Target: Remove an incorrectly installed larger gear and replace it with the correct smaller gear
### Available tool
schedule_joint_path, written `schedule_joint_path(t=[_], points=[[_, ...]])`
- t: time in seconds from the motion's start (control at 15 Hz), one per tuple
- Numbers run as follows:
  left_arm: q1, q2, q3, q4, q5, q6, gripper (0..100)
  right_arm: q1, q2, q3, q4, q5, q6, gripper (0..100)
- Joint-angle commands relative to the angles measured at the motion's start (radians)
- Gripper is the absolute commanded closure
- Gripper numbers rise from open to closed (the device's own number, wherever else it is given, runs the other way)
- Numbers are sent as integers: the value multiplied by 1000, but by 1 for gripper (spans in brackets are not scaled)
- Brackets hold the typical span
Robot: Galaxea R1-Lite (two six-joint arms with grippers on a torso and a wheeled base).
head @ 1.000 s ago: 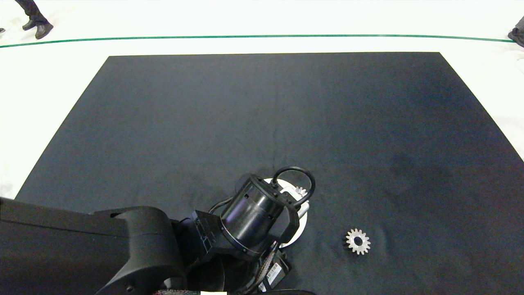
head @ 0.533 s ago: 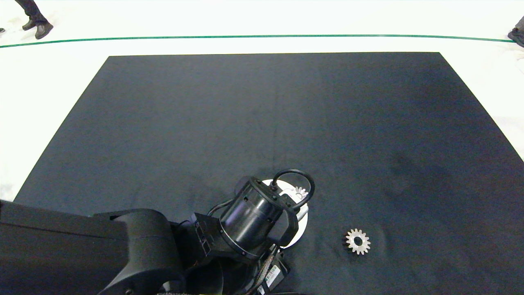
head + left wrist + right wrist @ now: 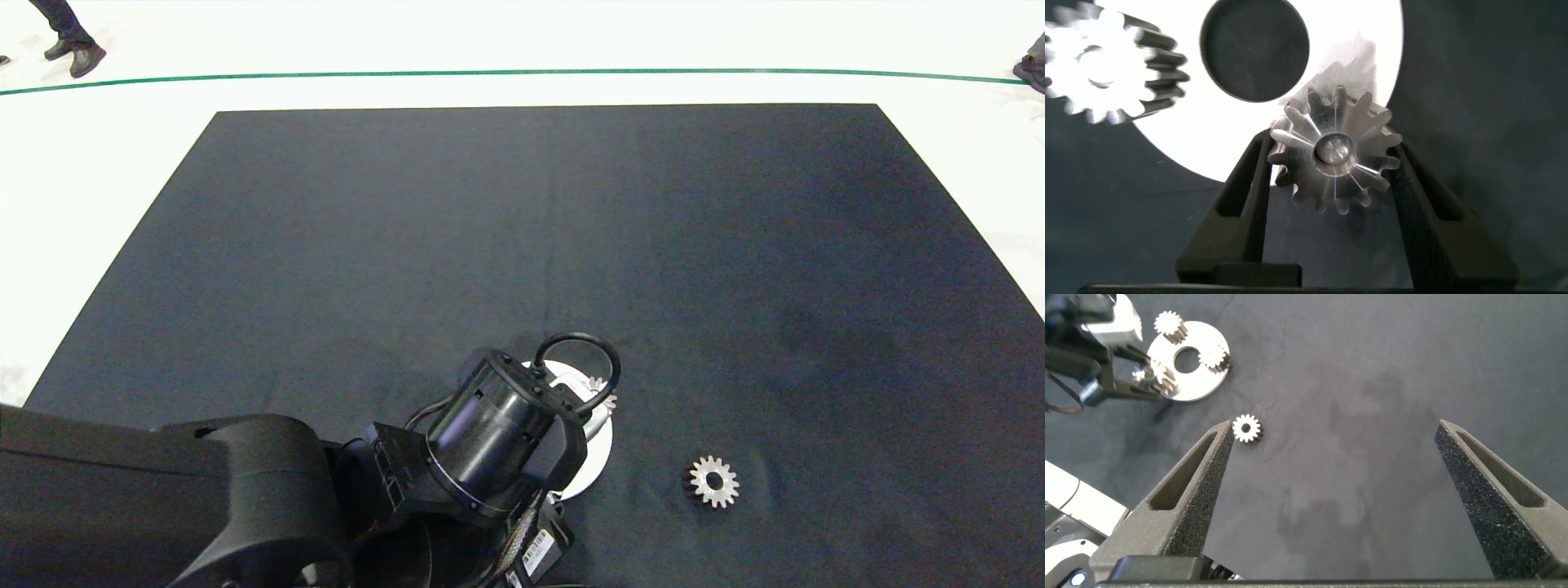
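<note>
Blown-out glare on white disc [image 3: 1372, 49], dim dark cloth [image 3: 571, 245].

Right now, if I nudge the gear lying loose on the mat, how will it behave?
The smaller gear lies flat, so it likely slides rather than rolls. It looks like solid metal: probably stiff and heavy for its size. The cloth-like mat may snag its teeth.

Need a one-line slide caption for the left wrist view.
Left tool clamps a gear at the edge of the white disc.
</note>
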Motion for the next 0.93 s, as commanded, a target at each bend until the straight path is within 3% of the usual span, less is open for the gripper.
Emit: schedule_joint_path(t=[0.07, 0.27, 0.53, 0.93], points=[[6, -76, 1, -2, 4, 0, 72, 0, 1, 1, 3, 1, -2, 0], [9, -144, 40, -1, 4, 0, 72, 0, 0, 1, 3, 1, -2, 0], [29, -262, 178, 1, 6, 1, 72, 0, 1, 1, 3, 1, -2, 0], [149, -330, 343, -24, 4, -26, 72, 0, 4, 8, 3, 1, -5, 0]])
